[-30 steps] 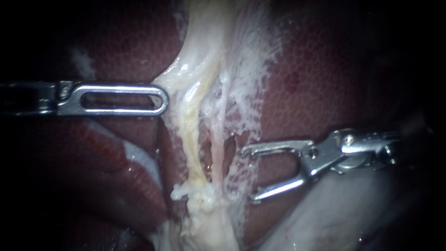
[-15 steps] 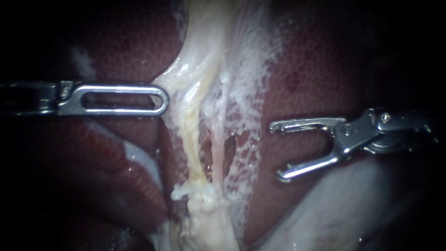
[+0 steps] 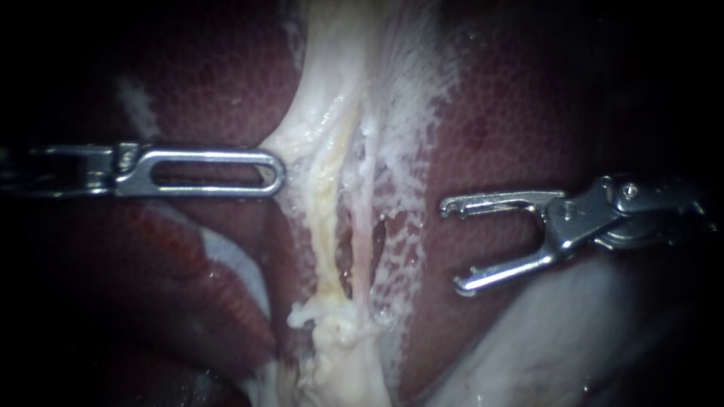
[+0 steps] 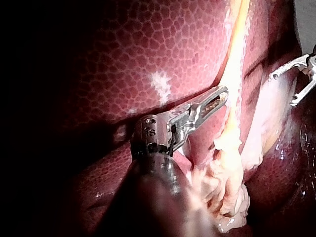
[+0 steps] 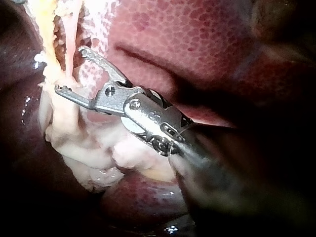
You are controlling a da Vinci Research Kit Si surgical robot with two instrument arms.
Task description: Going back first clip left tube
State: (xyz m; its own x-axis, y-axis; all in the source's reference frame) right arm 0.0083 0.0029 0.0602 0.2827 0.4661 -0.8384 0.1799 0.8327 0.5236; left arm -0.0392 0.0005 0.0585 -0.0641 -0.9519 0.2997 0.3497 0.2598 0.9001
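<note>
Two thin tubes run down the middle of the endoscope view: a yellowish left tube (image 3: 326,226) and a pinker right tube (image 3: 367,226), with a dark slit between them. No clip shows on either. My left instrument (image 3: 277,173) comes in level from the left, its slotted jaws shut on the pale tissue (image 3: 298,147) at the left tube's edge, which tents toward the tip. My right instrument (image 3: 454,247) hovers over the liver to the right of the tubes, jaws open and empty. In the right wrist view its jaws (image 5: 69,69) stand just short of the tubes (image 5: 49,29).
Dark red liver (image 3: 528,113) lies on both sides. Lacy white film (image 3: 407,151) covers it right of the tubes. A ragged pale lump (image 3: 339,354) sits where the tubes end below. A smooth pale bulge (image 3: 543,339) lies under the right instrument's shaft.
My right instrument drew back to the right, away from the tubes, jaws still open, then held still. My left instrument shifted slightly right, and the held tissue and tubes moved with it.
</note>
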